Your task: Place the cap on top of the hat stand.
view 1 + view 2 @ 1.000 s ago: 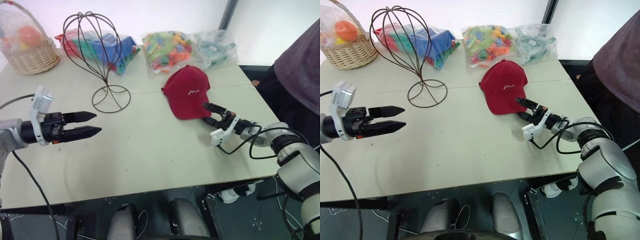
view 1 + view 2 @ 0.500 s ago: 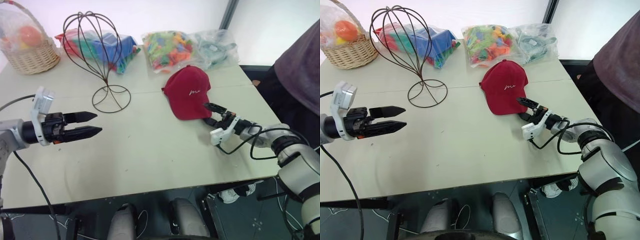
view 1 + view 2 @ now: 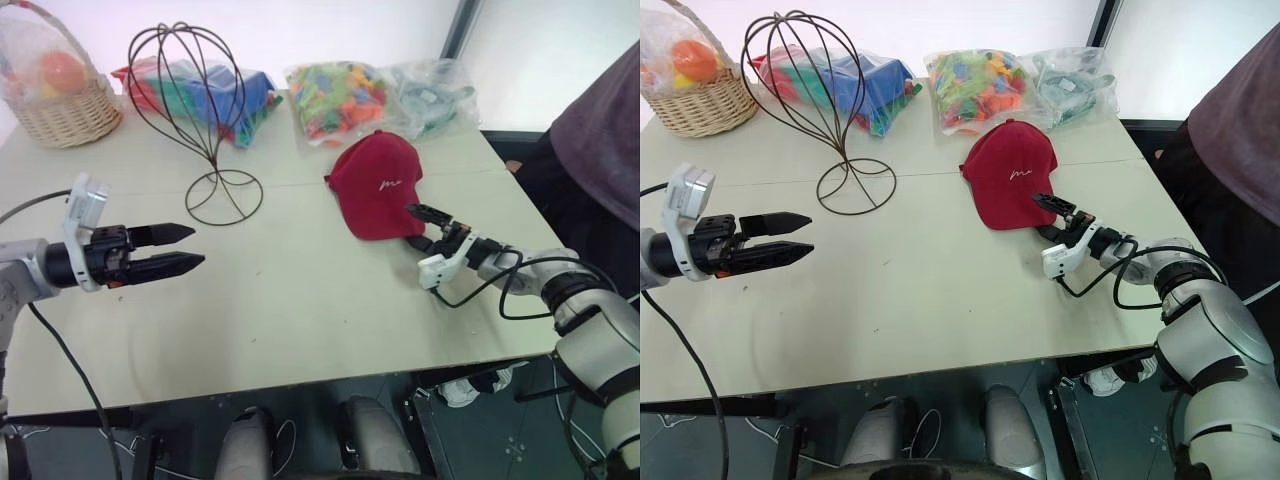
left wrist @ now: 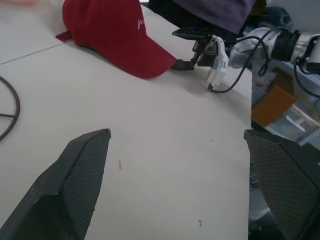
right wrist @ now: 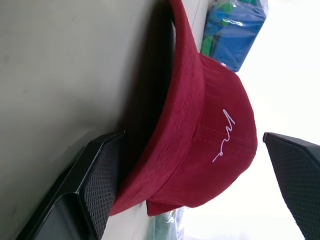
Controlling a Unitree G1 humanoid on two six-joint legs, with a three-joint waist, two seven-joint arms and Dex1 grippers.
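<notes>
The red cap lies flat on the table right of centre, its brim toward my right arm. My right gripper is open at the brim's edge: one finger rests on the table against the brim, the other hovers above it. In the right wrist view the cap sits between the two spread fingers. The dark wire hat stand stands upright at the back left, bare. My left gripper hovers open and holding nothing over the table's left side, in front of the stand.
A wicker basket with a bagged orange ball sits at the far left corner. Bags of colourful toys line the back edge behind the stand and cap. A person in a dark top stands at the table's right side.
</notes>
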